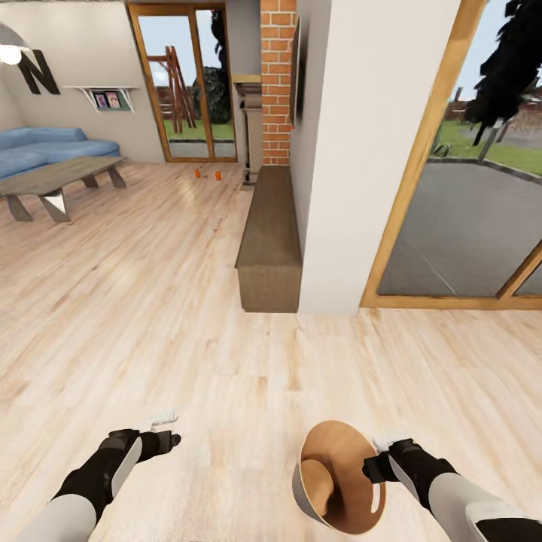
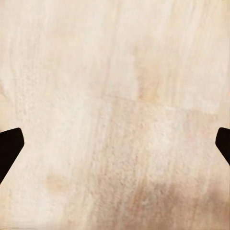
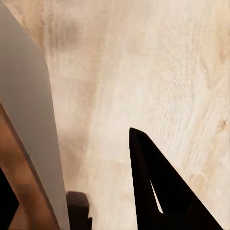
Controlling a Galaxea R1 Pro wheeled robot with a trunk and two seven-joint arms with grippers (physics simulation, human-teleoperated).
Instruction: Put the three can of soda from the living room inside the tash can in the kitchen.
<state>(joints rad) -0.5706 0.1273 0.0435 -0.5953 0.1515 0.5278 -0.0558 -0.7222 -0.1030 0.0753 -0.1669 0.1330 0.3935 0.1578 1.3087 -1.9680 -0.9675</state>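
Note:
Two small orange cans of soda [image 1: 197,173] [image 1: 217,175] stand on the wood floor far ahead, beside the red-brick fireplace [image 1: 277,83] of the living room. My right gripper [image 1: 374,463] [image 3: 62,158] is shut on the rim of the trash can [image 1: 320,506] [image 3: 28,124], a light grey bin with a brown inside. The bin is tilted so that its mouth faces me. One dark finger [image 3: 153,191] lies outside its wall. My left gripper [image 1: 167,430] [image 2: 115,143] hangs open over bare floor, low at the left.
A long dark low bench [image 1: 269,241] runs along the white wall [image 1: 361,150] straight ahead. A grey coffee table [image 1: 60,177] and blue sofa [image 1: 45,147] stand at the far left. Glass doors [image 1: 188,83] are at the back, and a large wood-framed window [image 1: 459,226] is at the right.

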